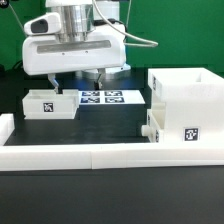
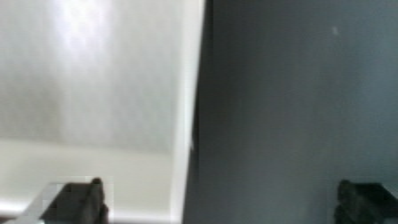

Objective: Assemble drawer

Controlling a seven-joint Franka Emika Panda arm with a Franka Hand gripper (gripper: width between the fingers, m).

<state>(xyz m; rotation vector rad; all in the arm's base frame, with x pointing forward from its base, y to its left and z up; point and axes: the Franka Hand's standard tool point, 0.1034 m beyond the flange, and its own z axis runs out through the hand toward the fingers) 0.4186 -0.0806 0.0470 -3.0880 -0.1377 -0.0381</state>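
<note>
the gripper point(image 1: 78, 78) hangs released: in the wrist view its fingertips point(image 2: 75, 200) stand wide apart with nothing between them, only a white surface on one side, which i cannot name for sure, and the dark table point(image 2: 294, 110) on the other. in the exterior view it hovers above the back of the table, over the right side wall of a loose tray point(image 1: 48, 103).

the tray sits toward the exterior view's left, upright, tag facing the camera. the housing point(image 1: 185, 105) stands well apart at the exterior view's right, open top up. a small white part point(image 1: 152, 126) juts from its lower side, perhaps the second tray, too small to tell. the border wall point(image 1: 100, 155) runs along the front.

the tray looks light, stiff and smooth, so likely slippery. i would pinch across one thin side wall near its middle, to keep it from swinging.
</note>
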